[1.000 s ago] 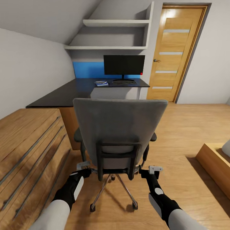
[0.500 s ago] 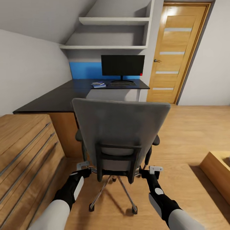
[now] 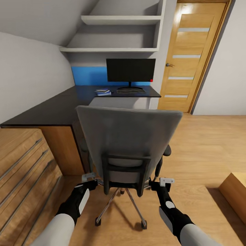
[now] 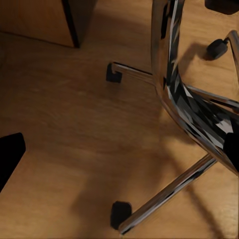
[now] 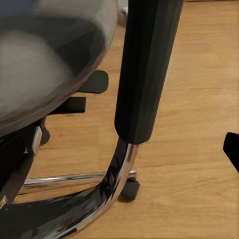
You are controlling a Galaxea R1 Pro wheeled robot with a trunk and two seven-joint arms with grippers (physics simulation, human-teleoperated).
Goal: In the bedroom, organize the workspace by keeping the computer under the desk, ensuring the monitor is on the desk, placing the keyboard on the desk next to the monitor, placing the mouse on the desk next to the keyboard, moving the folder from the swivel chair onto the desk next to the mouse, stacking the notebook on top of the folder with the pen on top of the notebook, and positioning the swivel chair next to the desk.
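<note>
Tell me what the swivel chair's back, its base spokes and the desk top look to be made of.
The swivel chair back looks like matte grey fabric upholstery, with a soft, dull surface. Its base spokes look like polished chrome metal, giving mirror-like reflections. The armrest seems to be black padded plastic or foam. The desk top looks like glossy black laminate, with a faint sheen; its exact material is unclear.

The swivel chair [image 3: 128, 136] at frame centre is grey with a chrome base. A glossy black desk [image 3: 58, 109] carries a black monitor [image 3: 130, 70] before a bright blue wall panel [image 3: 88, 76]. The door [image 3: 188, 54] at upper right is honey wood.
</note>
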